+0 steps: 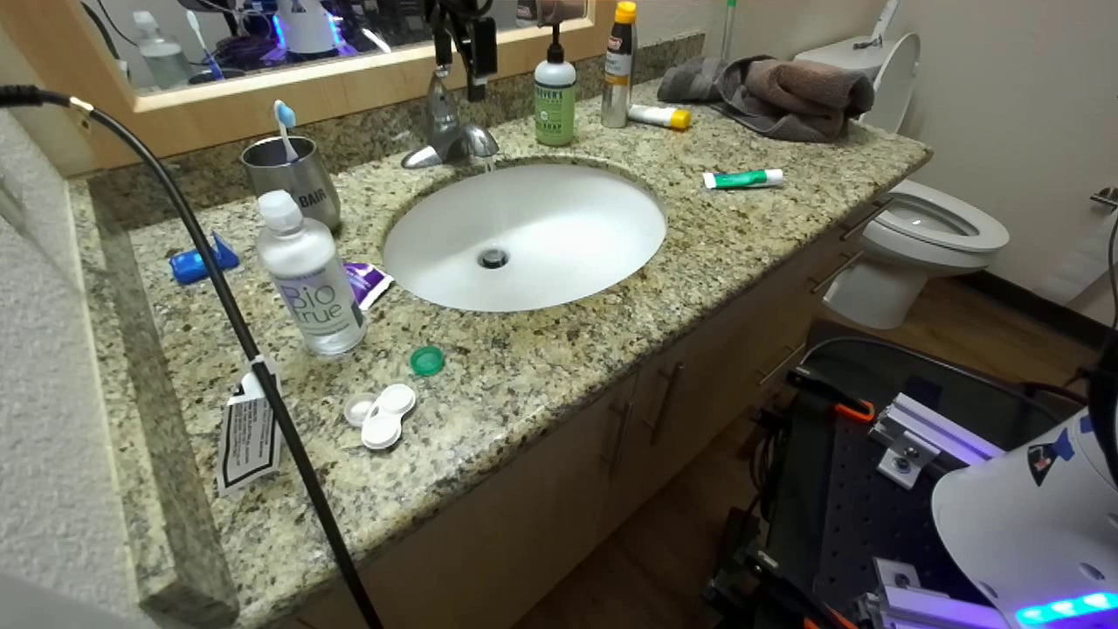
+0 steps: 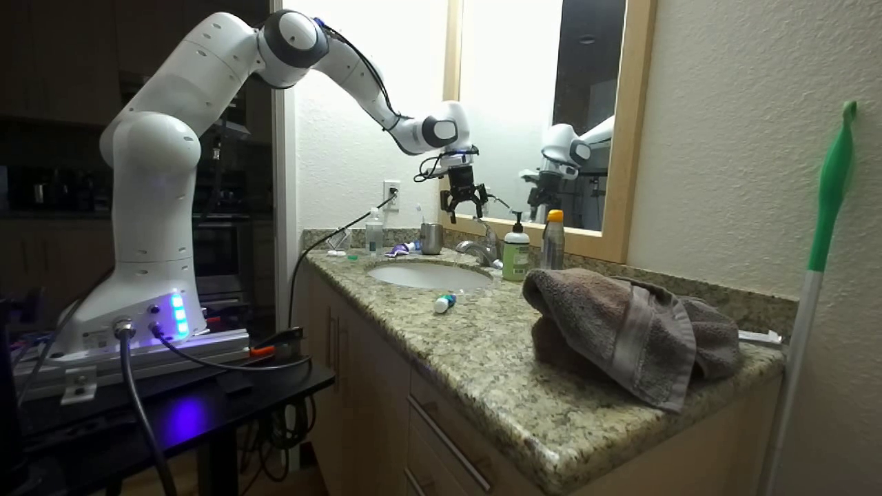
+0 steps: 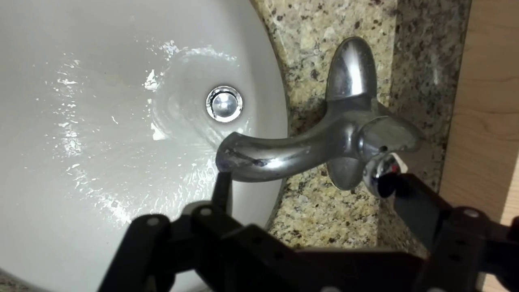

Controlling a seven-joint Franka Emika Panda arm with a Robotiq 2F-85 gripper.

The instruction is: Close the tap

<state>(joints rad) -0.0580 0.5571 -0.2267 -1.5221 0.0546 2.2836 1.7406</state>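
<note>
The shiny silver tap (image 1: 447, 140) stands behind the oval basin. It shows in both exterior views (image 2: 486, 246) and in the wrist view, with its curved spout (image 3: 259, 158) over the basin. Water runs from the spout. The lever handle (image 3: 377, 170), with a red mark, rises at the back of the tap. My gripper (image 3: 311, 180) is open and empty, pointing down above the tap (image 2: 466, 215). In the wrist view one fingertip overlaps the handle's end and the other lies by the spout's tip. Whether the finger touches the handle I cannot tell.
The white basin (image 1: 568, 279) is in front of the tap. A green soap bottle (image 1: 555, 100) and a yellow-capped can (image 1: 618, 74) stand beside it. A metal cup (image 1: 306, 188) and a clear bottle (image 1: 310, 288) are on the other side. The mirror frame (image 2: 637, 138) rises behind.
</note>
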